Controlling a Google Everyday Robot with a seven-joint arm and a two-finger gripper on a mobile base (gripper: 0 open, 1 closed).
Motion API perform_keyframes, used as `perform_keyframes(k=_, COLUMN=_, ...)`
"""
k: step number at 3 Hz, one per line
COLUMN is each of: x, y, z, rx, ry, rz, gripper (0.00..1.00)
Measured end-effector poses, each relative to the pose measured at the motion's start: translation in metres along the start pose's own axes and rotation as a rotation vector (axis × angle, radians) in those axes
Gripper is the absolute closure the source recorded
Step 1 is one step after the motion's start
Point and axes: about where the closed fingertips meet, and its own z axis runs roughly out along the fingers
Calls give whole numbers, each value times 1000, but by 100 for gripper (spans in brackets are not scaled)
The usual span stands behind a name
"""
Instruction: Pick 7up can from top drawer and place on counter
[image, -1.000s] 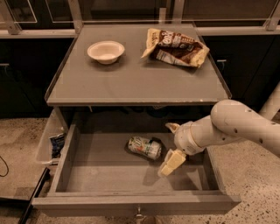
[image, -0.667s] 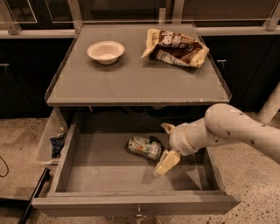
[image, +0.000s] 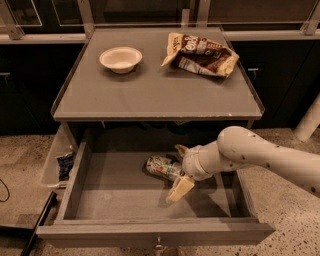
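Note:
The 7up can (image: 163, 166) lies on its side on the flat bottom of the open top drawer (image: 120, 192), near its middle. My gripper (image: 178, 169) comes in from the right on a white arm and is open. One pale finger (image: 180, 188) sits in front of the can's right end and the other finger (image: 180, 149) sits behind it. The can's right end lies between them and the can rests on the drawer floor. The grey counter (image: 150, 90) is above the drawer.
A cream bowl (image: 120, 58) stands at the back left of the counter. A brown and cream chip bag (image: 201, 54) lies at the back right. A clear bin (image: 59, 162) with a dark packet hangs at the drawer's left side. Speckled floor lies around.
My gripper has moved left across the drawer, and its fingers now straddle the can's right end. The can has not moved.

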Motion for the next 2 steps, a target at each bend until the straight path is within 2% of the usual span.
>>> perform_keyframes(k=1, x=0, y=-6, z=13, rx=12, ry=2, rz=6, gripper=0)
perform_keyframes(k=2, x=-1, y=-6, z=13, rx=12, ry=2, rz=6, gripper=18)
